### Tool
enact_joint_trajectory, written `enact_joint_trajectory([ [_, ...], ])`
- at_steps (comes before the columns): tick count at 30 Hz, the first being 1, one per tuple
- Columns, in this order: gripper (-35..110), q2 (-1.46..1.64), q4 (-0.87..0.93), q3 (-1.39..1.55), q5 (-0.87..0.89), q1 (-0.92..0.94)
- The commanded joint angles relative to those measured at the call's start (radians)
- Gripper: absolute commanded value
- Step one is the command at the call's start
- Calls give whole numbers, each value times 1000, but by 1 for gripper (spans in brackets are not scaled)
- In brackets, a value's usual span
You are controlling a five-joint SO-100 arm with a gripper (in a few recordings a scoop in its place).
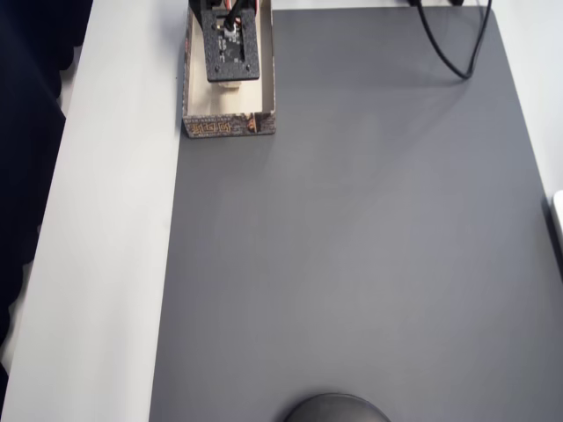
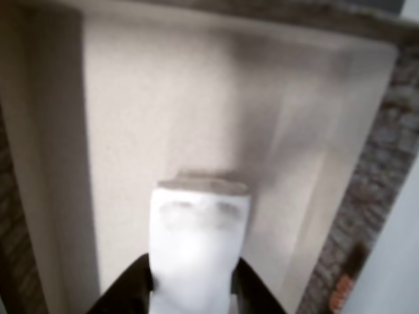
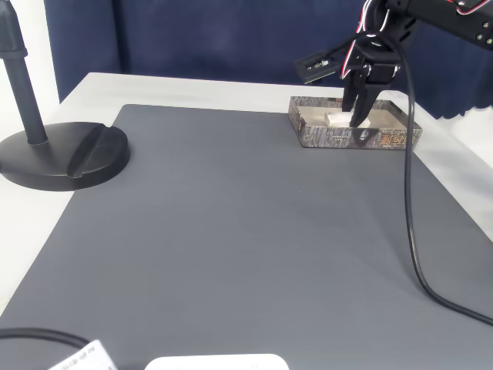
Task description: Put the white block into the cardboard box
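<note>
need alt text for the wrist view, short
The black two-finger claw grips a small white rectangular block at the bottom of the picture, held inside the long shallow cardboard box. The box's cream floor and walls fill most of the picture, with brown-grey patterned outer print at the right edge.

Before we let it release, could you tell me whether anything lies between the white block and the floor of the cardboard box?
Nothing visible does. In the wrist view the white block sits between the fingers of the gripper, over the bare cream floor of the cardboard box. The fixed view shows the gripper already down inside the box walls.
</note>
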Motion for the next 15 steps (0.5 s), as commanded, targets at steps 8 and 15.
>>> enact_joint_trajectory([
  [8,27,6,-32,-80,-20,3],
  [15,35,11,-55,-100,-9,-5],
])
